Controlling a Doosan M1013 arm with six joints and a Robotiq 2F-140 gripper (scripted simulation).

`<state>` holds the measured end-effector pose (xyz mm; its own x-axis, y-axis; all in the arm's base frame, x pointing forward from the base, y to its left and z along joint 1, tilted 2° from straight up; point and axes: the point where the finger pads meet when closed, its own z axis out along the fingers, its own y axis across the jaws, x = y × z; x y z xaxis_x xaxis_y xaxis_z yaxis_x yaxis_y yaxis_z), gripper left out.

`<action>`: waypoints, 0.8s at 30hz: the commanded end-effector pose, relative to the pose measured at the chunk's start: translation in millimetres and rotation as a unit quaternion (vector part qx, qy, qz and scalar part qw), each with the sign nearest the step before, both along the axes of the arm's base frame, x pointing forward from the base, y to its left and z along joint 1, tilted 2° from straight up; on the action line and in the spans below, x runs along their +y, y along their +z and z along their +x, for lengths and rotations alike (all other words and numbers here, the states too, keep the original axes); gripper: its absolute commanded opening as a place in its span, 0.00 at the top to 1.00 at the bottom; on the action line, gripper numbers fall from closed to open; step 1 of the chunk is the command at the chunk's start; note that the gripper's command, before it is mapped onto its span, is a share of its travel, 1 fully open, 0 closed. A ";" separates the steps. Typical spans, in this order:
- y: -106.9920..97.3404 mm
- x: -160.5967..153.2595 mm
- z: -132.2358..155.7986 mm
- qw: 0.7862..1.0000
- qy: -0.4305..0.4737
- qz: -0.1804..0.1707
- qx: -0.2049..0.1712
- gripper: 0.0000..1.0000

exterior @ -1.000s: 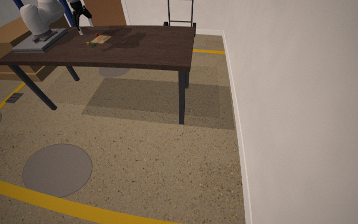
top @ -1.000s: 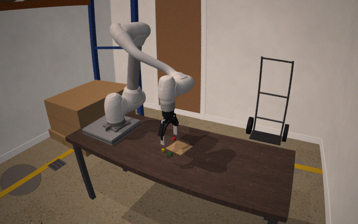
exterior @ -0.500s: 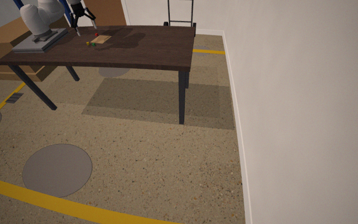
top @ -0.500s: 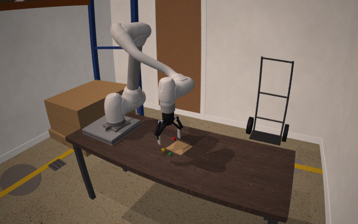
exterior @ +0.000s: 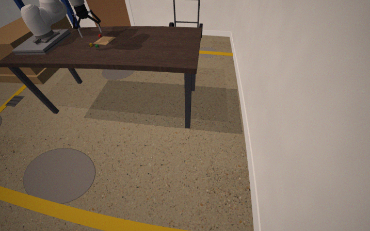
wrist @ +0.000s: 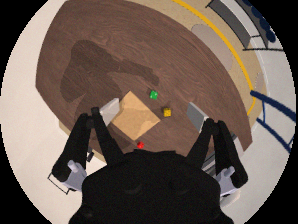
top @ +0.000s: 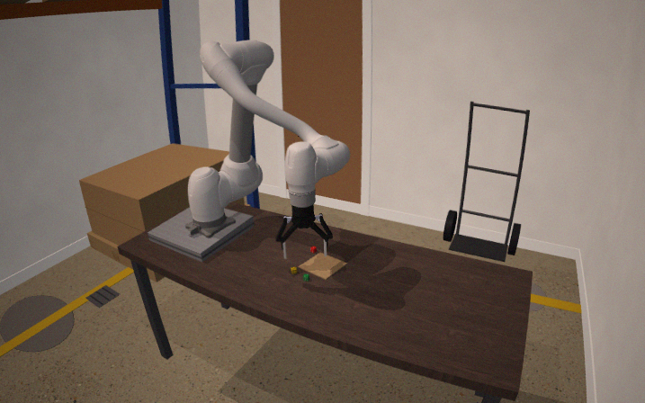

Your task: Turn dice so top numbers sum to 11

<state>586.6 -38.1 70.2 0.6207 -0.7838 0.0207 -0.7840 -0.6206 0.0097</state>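
Three dice lay off the tan mat (top: 323, 265) on the dark table (top: 415, 320): the red die (top: 313, 248) just beyond its far-left edge, the yellow die (top: 293, 270) and green die (top: 306, 276) just off its near-left corner, their pips too small to read and no writing legible anywhere. The gripper (top: 304, 246) hung above the red die, spread to its widest and holding nothing, with broad bare tabletop to the right.

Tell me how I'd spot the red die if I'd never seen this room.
Find the long dark wooden table and the small tan mat near the robot's end of it. The red die sits on the table just off the mat's far edge, beneath the open end effector. The yellow die and green die lie off the mat's opposite side.
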 end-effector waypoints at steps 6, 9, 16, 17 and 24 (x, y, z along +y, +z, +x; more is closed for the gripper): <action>-5.2 -0.2 -0.1 0.993 -0.117 -0.006 -0.003 0.00; -5.2 -0.2 -0.1 0.993 -0.117 -0.006 -0.003 0.79; -5.2 -0.2 -0.1 0.993 -0.117 -0.006 -0.003 0.79; -5.2 -0.2 -0.1 0.993 -0.117 -0.006 -0.003 0.79; -5.2 -0.2 -0.1 0.993 -0.117 -0.006 -0.003 0.79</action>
<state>586.5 -38.3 64.9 0.4217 -0.9061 0.0337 -0.9067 -0.4216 0.0118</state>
